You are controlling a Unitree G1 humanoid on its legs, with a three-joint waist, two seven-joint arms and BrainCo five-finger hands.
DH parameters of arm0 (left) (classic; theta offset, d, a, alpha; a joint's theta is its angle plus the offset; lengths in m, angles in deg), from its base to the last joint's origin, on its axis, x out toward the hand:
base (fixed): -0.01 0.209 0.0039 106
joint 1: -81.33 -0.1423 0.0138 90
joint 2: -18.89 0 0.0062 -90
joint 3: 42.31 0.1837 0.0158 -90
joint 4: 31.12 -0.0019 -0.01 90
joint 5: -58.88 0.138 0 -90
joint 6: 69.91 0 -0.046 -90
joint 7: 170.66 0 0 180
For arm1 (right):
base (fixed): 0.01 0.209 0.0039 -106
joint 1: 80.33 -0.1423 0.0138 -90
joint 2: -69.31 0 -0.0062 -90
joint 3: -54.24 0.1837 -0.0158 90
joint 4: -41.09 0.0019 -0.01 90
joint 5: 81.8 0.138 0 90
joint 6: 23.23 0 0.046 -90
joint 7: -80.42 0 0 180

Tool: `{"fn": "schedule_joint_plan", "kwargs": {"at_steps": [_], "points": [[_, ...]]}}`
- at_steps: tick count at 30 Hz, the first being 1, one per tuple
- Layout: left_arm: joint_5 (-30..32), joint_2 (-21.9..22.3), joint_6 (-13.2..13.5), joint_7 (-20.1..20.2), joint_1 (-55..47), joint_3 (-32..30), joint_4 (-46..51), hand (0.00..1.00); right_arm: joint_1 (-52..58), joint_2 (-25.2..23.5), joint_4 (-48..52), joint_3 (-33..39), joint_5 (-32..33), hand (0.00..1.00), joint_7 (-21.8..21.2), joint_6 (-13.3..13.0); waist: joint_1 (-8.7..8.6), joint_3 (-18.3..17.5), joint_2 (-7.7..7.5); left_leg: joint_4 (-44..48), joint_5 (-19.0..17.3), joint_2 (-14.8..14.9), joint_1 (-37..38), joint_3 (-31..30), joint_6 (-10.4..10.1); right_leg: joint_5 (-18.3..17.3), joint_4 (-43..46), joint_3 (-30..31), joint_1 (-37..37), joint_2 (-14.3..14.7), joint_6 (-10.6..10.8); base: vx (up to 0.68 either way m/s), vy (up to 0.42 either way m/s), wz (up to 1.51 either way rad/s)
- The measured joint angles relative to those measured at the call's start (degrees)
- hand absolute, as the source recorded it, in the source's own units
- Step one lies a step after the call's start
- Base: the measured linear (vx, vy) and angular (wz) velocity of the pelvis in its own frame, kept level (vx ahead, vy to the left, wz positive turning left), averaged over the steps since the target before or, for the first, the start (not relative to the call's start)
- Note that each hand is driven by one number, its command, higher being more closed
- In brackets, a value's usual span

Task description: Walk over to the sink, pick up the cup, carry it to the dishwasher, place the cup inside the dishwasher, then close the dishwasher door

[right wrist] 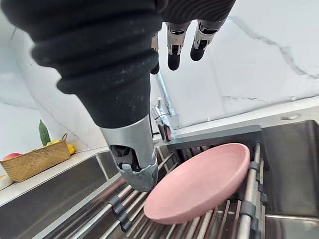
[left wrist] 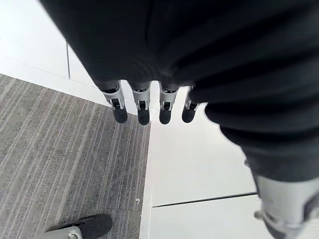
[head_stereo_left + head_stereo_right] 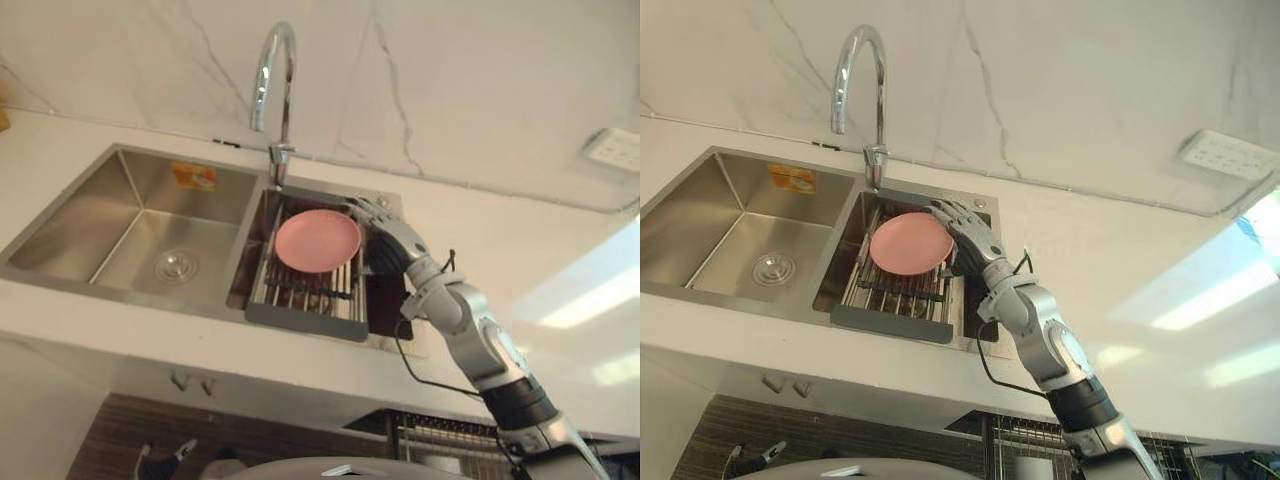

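Note:
No cup is in view; a pink shallow dish [image 3: 317,240] lies on a metal drying rack [image 3: 300,297] across the right basin of a steel sink [image 3: 120,165]. My right hand [image 3: 386,238] hovers at the dish's right edge, open. In the right wrist view its fingers [image 1: 174,50] stretch out above the dish [image 1: 199,181], and its thumb [image 1: 134,167] hangs just beside the rim, apart from it. My left hand [image 2: 142,107] hangs open at my side over a grey striped floor.
A tall curved faucet [image 3: 272,80] stands behind the sink's divider. The left basin [image 3: 140,235] holds only its drain. A woven basket [image 1: 32,162] with fruit sits on the counter further along. A wall socket [image 3: 615,148] is at the right. Below the counter shows a wire rack [image 3: 440,437].

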Motion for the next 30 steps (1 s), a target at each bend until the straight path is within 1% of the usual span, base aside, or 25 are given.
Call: {"fn": "schedule_joint_plan", "kwargs": {"at_steps": [2,4,6,8,9,11,13,15,16,20,23,26,30], "points": [[-1.0,-0.1,-0.2,0.1,0.9,0.1,0.0,0.0,2.0,0.0,0.5,1.0,-0.1,0.0,-0.3,-0.5,-0.24,0.0,0.04,-0.3,0.0,0.0,0.1,0.5,0.1,0.3,0.0,0.4,-0.2,0.0,0.0,-0.06,0.016,-0.15],[-1.9,-0.3,-0.2,0.6,2.6,0.2,0.0,0.0,4.5,0.2,4.4,2.2,-0.2,0.0,-2.3,-1.1,-0.74,0.4,0.17,-0.4,0.0,-0.1,0.0,0.6,0.1,0.3,0.8,0.5,-0.8,-0.2,0.0,-0.07,0.019,-0.04],[-1.9,-0.6,-0.4,0.8,3.1,0.2,0.0,0.0,5.7,0.2,7.2,2.1,-1.3,0.0,-4.4,-2.5,-1.45,0.9,0.11,-0.4,-0.3,-0.1,0.1,0.4,0.3,-0.4,2.1,0.5,-0.8,-0.4,0.0,-0.07,0.018,0.01],[-1.8,-0.9,-0.5,0.8,3.2,0.2,0.0,0.0,6.1,0.2,8.6,2.1,-1.5,0.0,-5.6,-3.2,-1.53,1.0,-0.05,-0.4,-0.2,-0.1,0.4,0.3,0.4,-1.2,3.0,0.2,-0.8,-0.6,0.3,-0.06,0.01,0.1],[-1.8,-1.0,-0.6,0.8,3.1,0.2,-0.1,0.0,6.1,0.2,9.0,2.0,-2.0,0.0,-5.6,-3.7,-1.33,1.1,-0.19,-0.4,-0.1,-0.1,0.5,0.3,0.4,-1.8,3.3,-0.1,-0.7,-0.7,-0.1,-0.03,0.002,0.14],[-1.8,-1.0,-0.8,0.8,3.1,0.2,-0.1,0.0,6.1,0.2,9.0,1.9,-3.2,0.0,-5.7,-3.9,-1.02,1.5,-0.26,-0.4,-0.1,-0.1,0.7,0.2,0.3,-2.3,3.4,-0.9,-0.5,-0.9,-0.1,-0.02,0.003,0.2],[-1.8,-1.0,-1.1,0.8,2.6,0.3,-0.1,0.0,6.1,0.2,9.0,1.8,-3.6,0.0,-5.6,-3.9,-0.81,1.6,-0.68,-0.4,0.0,-0.1,0.9,0.2,0.3,-2.4,3.4,-1.5,-0.3,-1.1,-0.1,0.02,0.005,0.19],[-1.7,-1.1,-1.1,0.8,1.8,0.3,-0.2,0.0,6.0,-0.1,9.0,1.3,-5.3,0.0,-4.6,-3.8,0.2,1.6,-1.17,-0.4,0.2,-0.2,0.5,0.1,0.3,-2.3,3.4,-1.5,-0.5,-1.2,0.0,0.04,0.005,0.03],[-1.7,-1.1,-1.1,0.8,1.6,0.3,-0.2,0.0,6.0,-0.1,9.0,1.0,-5.7,0.0,-4.5,-3.8,0.33,1.6,-1.25,-0.4,0.2,-0.2,0.4,0.0,0.2,-2.3,3.4,-1.5,-0.5,-1.3,0.0,0.04,0.002,0.06],[-1.7,-1.3,-1.3,0.7,1.4,0.3,-0.2,0.0,4.3,-0.2,8.2,-1.1,-7.3,0.0,-3.9,-2.9,0.58,1.7,-1.24,-0.4,0.7,-0.3,-0.2,-0.8,0.5,-1.6,3.3,-2.3,-0.4,-1.3,0.2,0.05,-0.009,0.09],[-1.6,-1.4,-1.3,0.7,1.6,0.3,-0.2,0.0,1.2,-0.3,4.6,-2.7,-8.0,0.0,-3.4,-1.1,0.63,1.7,-1.23,-0.4,0.7,-0.3,0.0,-1.2,0.5,-1.6,3.0,-2.7,0.2,-1.2,0.2,0.03,-0.012,0.08],[-1.6,-1.4,-1.4,0.8,1.9,0.3,-0.2,0.0,-1.1,-0.3,0.9,-3.1,-8.5,0.0,-2.7,1.3,1.35,1.6,-1.25,-0.4,0.7,-0.3,-0.2,-1.3,0.5,-1.6,2.8,-2.8,0.3,-1.1,0.2,0.01,-0.002,0.01],[-1.6,-1.4,-1.4,0.8,1.9,0.0,-0.2,0.0,-3.8,-0.3,-2.7,-3.5,-9.7,0.0,-2.6,2.5,1.67,1.7,-1.23,-0.4,0.7,-0.3,-0.3,-1.6,0.5,-1.6,2.8,-3.0,0.3,-1.1,0.2,0.0,0.001,0.03]]}}
